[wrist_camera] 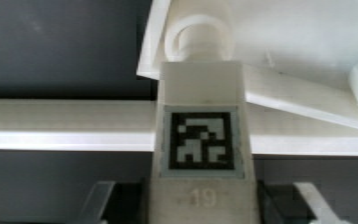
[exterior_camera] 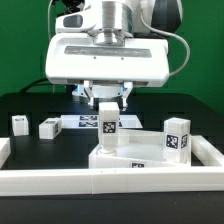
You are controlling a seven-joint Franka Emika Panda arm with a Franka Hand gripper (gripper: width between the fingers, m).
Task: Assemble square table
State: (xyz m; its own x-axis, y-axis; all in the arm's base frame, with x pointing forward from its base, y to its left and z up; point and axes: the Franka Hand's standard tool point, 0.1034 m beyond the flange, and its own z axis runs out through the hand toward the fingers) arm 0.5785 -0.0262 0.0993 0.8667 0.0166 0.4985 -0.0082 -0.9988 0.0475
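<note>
Square tabletop (exterior_camera: 135, 160) lies at the counter's (exterior_camera: 30, 105) near edge against the border wall (exterior_camera: 60, 182), probably braced by it; jaws clamp a leg (exterior_camera: 107, 122) upright at its corner, likely for screwing in.

White arm (exterior_camera: 108, 20), dark-fingered white gripper (exterior_camera: 107, 99)

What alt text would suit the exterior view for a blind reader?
A robot gripper holds a white tagged leg upright at a corner of a white square slab. A second leg stands on the slab toward the exterior view's right; a third leg and a fourth leg sit loose at the view's left.
</note>
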